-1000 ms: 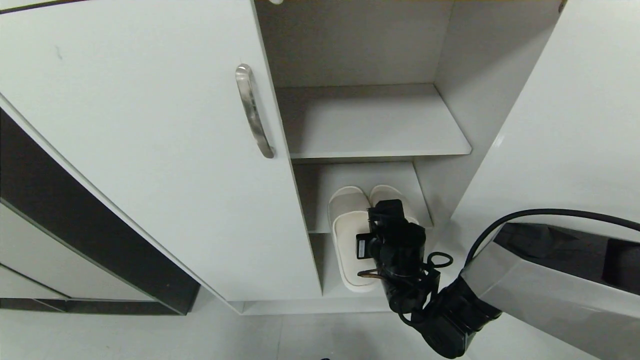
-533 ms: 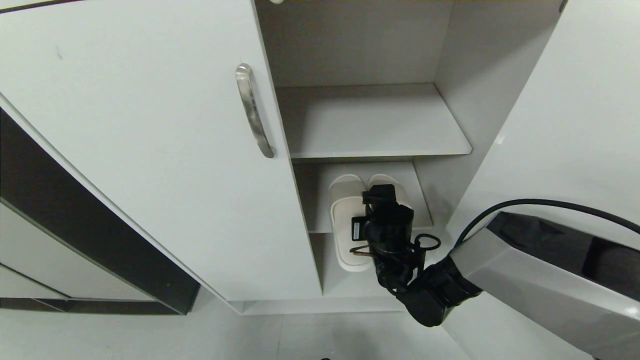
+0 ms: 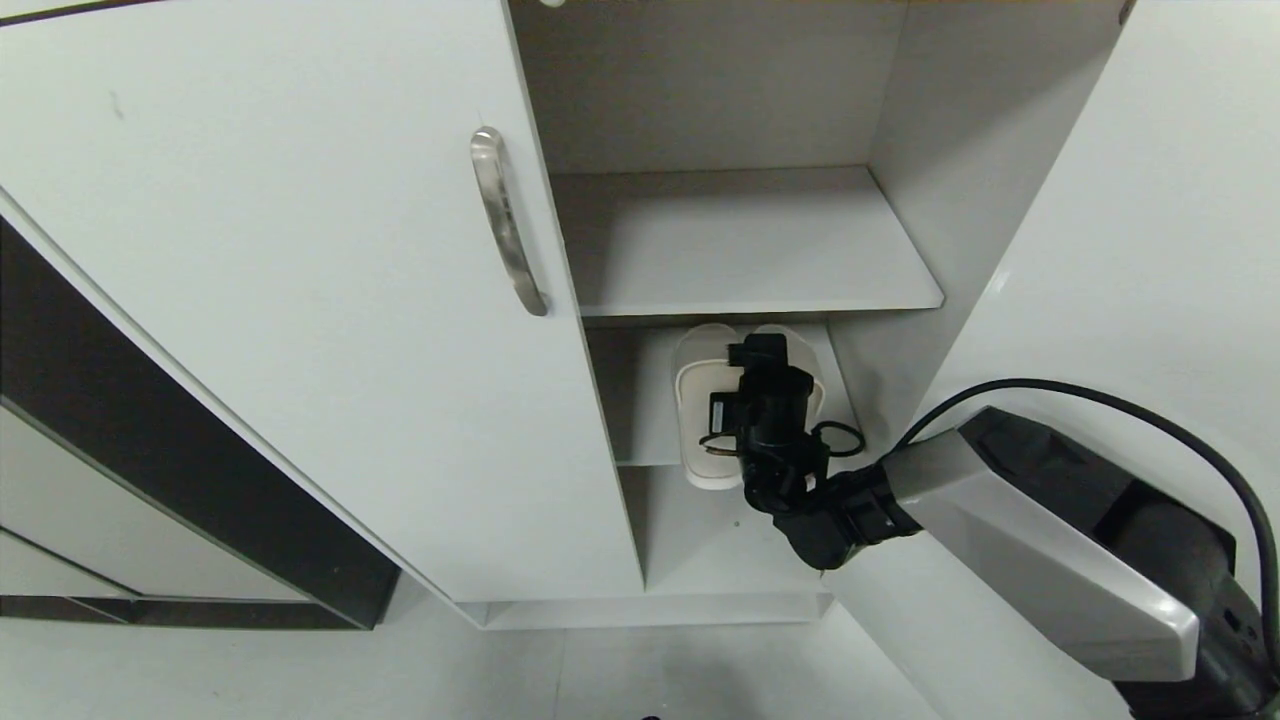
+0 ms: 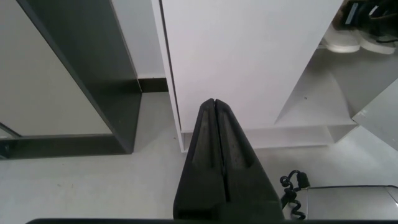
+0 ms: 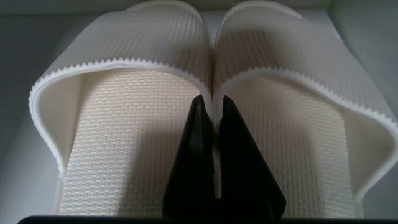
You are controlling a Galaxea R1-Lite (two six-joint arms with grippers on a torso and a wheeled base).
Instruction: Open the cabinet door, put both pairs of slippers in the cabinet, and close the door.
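Pair of white slippers (image 5: 124, 118): pinched by the touching inner edges in the right gripper (image 5: 213, 106), long axis in line with it, toes directed into the cabinet (image 3: 930, 150), heels projecting past the middle shelf (image 3: 645, 420).

Slippers (image 3: 700, 425) side by side over lower shelf (image 3: 640, 400), heels past its front edge, beneath upper shelf (image 3: 740, 250). Right gripper (image 3: 765, 350) between them. Shut door (image 3: 300, 300) left, open door (image 3: 1150, 250) right.

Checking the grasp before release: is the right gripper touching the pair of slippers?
Touching. The right wrist view shows the right gripper clamped on the adjoining strap edges of the slippers, with no gap.
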